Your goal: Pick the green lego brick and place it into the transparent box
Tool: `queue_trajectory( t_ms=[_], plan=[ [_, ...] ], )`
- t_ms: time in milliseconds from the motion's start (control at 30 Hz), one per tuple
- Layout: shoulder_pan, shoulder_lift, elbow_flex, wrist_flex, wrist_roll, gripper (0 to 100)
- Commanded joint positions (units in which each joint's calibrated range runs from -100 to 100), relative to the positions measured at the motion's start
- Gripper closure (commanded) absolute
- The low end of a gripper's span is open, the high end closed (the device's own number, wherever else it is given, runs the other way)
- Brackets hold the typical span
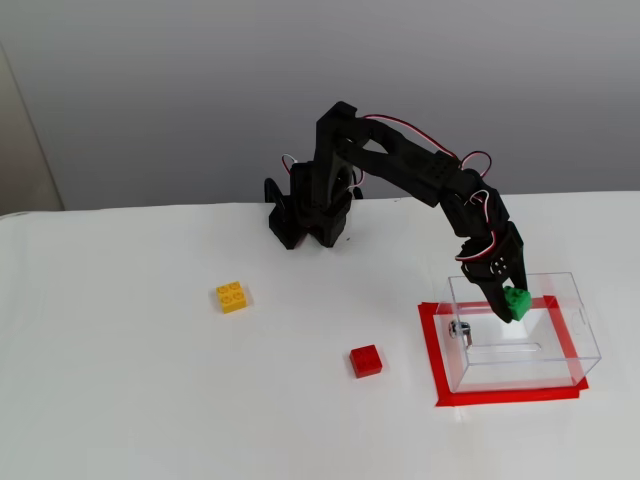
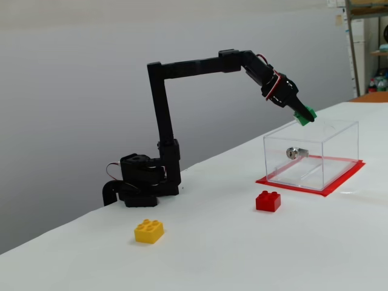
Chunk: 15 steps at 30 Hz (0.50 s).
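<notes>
Yellow brick (image 1: 232, 296) and red brick (image 1: 366, 360) — well apart on the white table (image 1: 120, 400).

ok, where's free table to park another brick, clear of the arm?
Bare table left of the yellow brick, and along the near edge below the red brick. Crowded on the right: the gripper holds the green lego brick over the transparent box, with the arm base behind.

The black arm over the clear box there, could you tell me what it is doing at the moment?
The gripper is shut on the green lego brick and holds it in the air just above the open top of the transparent box, which stands on a red-taped patch of the white table. The brick is not yet inside. A yellow brick and a red brick lie untouched on the table.
</notes>
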Motion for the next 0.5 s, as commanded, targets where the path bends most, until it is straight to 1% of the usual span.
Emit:
queue_trajectory(
  t_ms=[0, 100, 200, 267, 467],
  plan=[
    [-0.7, 0.3, -3.0, -0.8, 0.0, 80],
    [-0.7, 0.4, -2.9, -0.8, -0.1, 68],
    [-0.7, 0.2, -3.0, -0.9, -0.1, 61],
    [-0.6, 0.0, -3.0, -0.9, -0.1, 59],
    [-0.6, -0.3, -2.9, -0.9, -0.1, 59]
  ],
)
